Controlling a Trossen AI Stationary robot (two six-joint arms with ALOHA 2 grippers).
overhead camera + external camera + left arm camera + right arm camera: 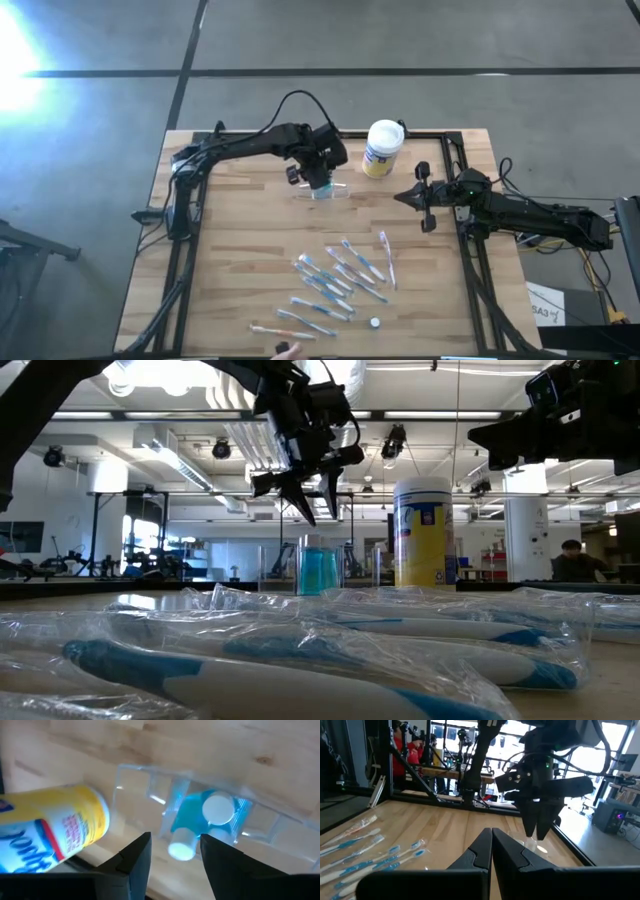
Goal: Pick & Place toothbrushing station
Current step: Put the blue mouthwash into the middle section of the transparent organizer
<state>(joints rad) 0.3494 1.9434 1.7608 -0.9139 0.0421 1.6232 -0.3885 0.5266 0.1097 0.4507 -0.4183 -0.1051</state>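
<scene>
The toothbrushing station (322, 192) is a low clear plastic holder standing on its base on the wooden table, left of the white canister. Blue pieces with white caps (218, 809) stand upright in it. My left gripper (318, 180) hangs just above it, pointing steeply down, open. In the low view its fingertips (320, 518) end a little above the blue piece (320, 570), apart from it. In the left wrist view the fingers (175, 840) frame one white cap. My right gripper (400, 197) waits at the table's right side, level and shut (491, 832).
A white canister with a yellow label (382, 148) stands upright just right of the station and behind it. Several wrapped toothbrushes (340, 275) lie across the near middle of the table. A person's hand (285, 350) shows at the near edge. Metal frame rails (185, 220) run along both sides.
</scene>
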